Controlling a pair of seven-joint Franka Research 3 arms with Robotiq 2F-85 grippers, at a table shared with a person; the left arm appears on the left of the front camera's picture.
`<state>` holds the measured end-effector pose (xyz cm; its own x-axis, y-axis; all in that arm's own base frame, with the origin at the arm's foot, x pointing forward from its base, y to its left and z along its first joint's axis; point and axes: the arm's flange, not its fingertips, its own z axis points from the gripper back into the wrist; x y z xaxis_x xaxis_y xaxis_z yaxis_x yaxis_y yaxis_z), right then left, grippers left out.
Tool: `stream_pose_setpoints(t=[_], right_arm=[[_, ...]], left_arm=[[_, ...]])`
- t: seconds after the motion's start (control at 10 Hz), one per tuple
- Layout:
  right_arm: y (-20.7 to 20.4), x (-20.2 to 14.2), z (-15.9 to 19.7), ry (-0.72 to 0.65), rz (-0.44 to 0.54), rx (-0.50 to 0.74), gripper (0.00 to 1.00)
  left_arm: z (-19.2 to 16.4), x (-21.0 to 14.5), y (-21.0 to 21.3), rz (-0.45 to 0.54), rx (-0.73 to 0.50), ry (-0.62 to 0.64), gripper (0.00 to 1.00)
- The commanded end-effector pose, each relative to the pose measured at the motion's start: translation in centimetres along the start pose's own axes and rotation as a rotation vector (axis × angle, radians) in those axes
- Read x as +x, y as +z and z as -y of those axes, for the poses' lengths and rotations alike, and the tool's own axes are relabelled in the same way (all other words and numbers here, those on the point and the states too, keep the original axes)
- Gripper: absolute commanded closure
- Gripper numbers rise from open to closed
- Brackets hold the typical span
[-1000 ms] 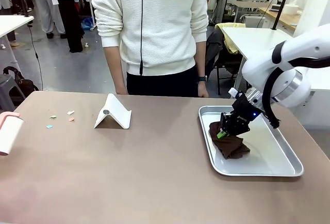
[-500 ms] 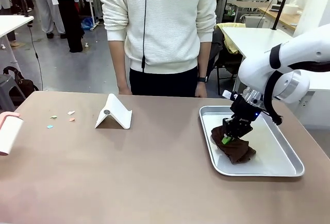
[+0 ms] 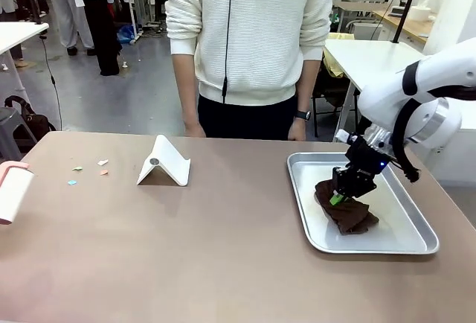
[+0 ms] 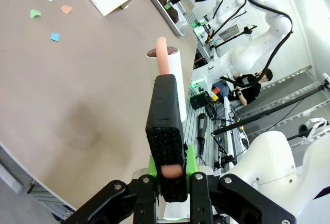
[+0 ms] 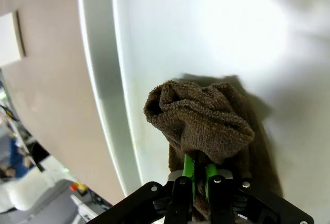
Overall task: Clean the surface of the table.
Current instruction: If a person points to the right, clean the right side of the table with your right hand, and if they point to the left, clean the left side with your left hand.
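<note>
The brownish-taupe table (image 3: 223, 248) carries a few small paper scraps (image 3: 88, 170) at its far left. A silver tray (image 3: 401, 242) on the right holds a dark brown cloth (image 3: 349, 213). My right gripper (image 3: 342, 195) is shut on the cloth's upper fold, and in the right wrist view the gripper (image 5: 198, 175) pinches the bunched cloth (image 5: 201, 121) just above the tray floor (image 5: 170, 38). My left gripper (image 4: 169, 182) is shut on the black handle of a lint roller (image 4: 167, 69), which appears as a pink and white roller (image 3: 13, 193) at the table's left edge.
A white folded stand (image 3: 163, 163) sits between the scraps and the tray. A person in a white sweater (image 3: 249, 33) stands at the far side, hands hanging at the table edge. The table's middle and near half are bare.
My right gripper has dragged the brown cloth to the right inside the tray. The person has stepped to the right. The left arm holds still.
</note>
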<state>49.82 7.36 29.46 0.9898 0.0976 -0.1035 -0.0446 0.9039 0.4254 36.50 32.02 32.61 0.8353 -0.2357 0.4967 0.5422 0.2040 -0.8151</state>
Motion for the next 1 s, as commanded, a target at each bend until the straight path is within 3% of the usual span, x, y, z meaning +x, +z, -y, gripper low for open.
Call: stream_pose_setpoints(t=[0.0, 0.4, 0.9], right_arm=[[-0.7, 0.4, 3.7, -0.129, 0.124, 0.021, 0.91], [0.8, 1.9, 5.9, -0.421, 0.263, 0.179, 0.91], [1.6, 2.2, 7.0, -0.554, 0.056, 0.586, 0.91]], left_arm=[[0.7, -0.1, -0.3, -0.008, 0.003, 0.010, 1.00], [0.7, -0.1, -0.3, -0.008, 0.003, 0.010, 1.00], [0.7, -0.1, -0.3, -0.008, 0.003, 0.010, 1.00]])
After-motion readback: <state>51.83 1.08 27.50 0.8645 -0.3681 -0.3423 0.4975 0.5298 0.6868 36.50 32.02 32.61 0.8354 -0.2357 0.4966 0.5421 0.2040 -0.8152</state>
